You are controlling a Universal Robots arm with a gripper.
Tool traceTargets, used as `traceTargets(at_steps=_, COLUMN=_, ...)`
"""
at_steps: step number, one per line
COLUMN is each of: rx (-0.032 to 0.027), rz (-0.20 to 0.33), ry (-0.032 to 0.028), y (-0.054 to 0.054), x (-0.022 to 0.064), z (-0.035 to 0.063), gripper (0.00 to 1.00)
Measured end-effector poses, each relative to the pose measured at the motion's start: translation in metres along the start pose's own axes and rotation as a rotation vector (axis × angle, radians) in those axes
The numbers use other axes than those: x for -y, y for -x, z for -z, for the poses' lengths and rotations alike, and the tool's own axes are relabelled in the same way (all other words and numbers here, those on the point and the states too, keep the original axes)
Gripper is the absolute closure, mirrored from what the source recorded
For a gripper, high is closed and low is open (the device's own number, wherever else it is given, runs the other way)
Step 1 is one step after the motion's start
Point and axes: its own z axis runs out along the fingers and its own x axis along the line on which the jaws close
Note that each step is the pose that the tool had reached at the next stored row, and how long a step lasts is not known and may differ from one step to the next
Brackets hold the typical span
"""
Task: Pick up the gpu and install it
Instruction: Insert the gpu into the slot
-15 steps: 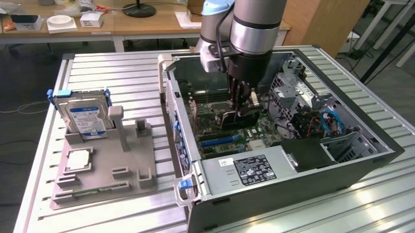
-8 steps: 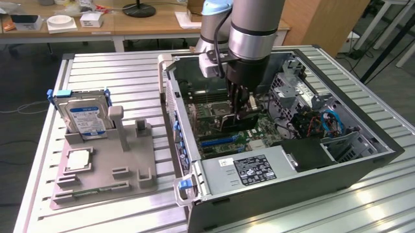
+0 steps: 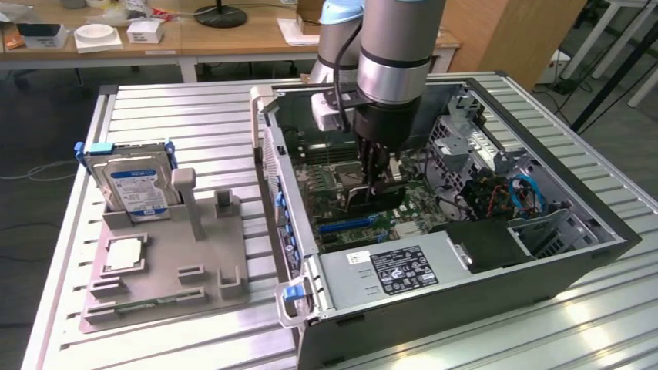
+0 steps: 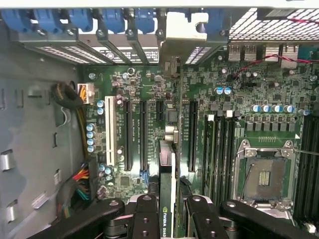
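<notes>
Exterior view: hand (image 3: 372, 183) inside open case (image 3: 575, 258) on surface (image 3: 185, 116), clamped on gpu (image 3: 378, 202), held upright over motherboard (image 3: 334, 202).
Wrist view: gpu (image 4: 168, 169) edge-on between fingers (image 4: 144, 211), seemingly just above a slot; contact unclear.

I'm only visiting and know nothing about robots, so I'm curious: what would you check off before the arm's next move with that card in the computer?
1. gpu gripped by the gripper: ok, a finger on each face.
2. gpu inside the computer case, over the motherboard: ok.
3. Its silvery bracket towards the case's rear openings: ok.
4. Card edge lined up over one of the long slots: cannot tell, the card hides what lies under it.
5. Card pushed home: cannot tell.
6. Cable bundle away from the card: ok, it lies off to one side.
</notes>
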Motion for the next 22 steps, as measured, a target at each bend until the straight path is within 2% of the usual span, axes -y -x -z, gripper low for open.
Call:
traceTargets(at_steps=10, rx=-0.0007, rz=-0.01, ry=0.0002, y=0.007, x=-0.0022, z=-0.0098, gripper=0.74)
traceTargets(at_steps=14, rx=-0.0009, rz=-0.01, ry=0.0, y=0.007, x=-0.0065, z=-0.0138, gripper=0.74)
traceTargets(at_steps=22, rx=-0.0009, rz=-0.01, ry=-0.0007, y=0.007, x=-0.0079, z=-0.0229, gripper=0.74)
